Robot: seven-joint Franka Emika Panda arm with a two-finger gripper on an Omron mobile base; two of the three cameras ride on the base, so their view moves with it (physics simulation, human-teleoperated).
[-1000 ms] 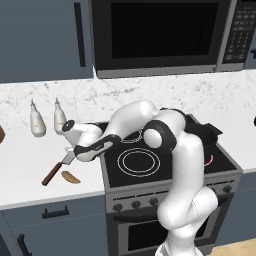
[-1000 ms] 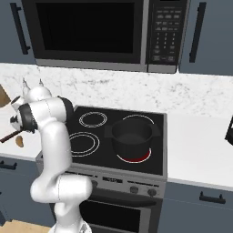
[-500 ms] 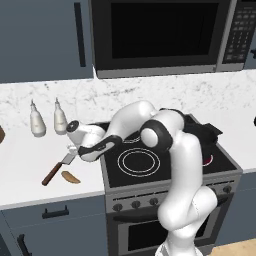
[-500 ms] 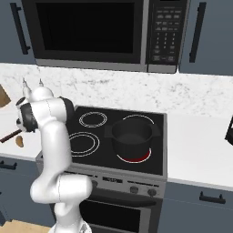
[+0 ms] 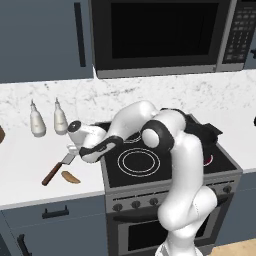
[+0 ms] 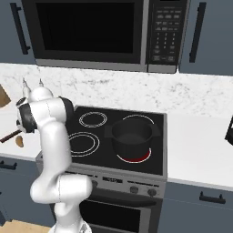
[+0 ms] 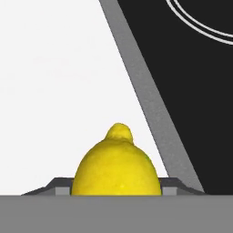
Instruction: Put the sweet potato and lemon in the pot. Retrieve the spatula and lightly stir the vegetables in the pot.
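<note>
Lemon (image 7: 116,166): yellow, nub end pointing away, seated between the gripper (image 7: 116,190) fingers, which press on its two sides, over the white table (image 7: 54,91). Stove (image 7: 191,91): dark, just beside the gripper. Sweet potato (image 5: 70,177) and spatula (image 5: 56,169): on the table near the gripper. Pot (image 6: 132,136): well apart.

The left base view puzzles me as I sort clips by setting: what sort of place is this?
A home kitchen, rendered rather than real: a black cooktop range set into a marble-look counter, a built-in microwave above it, and a pot on a burner.
</note>
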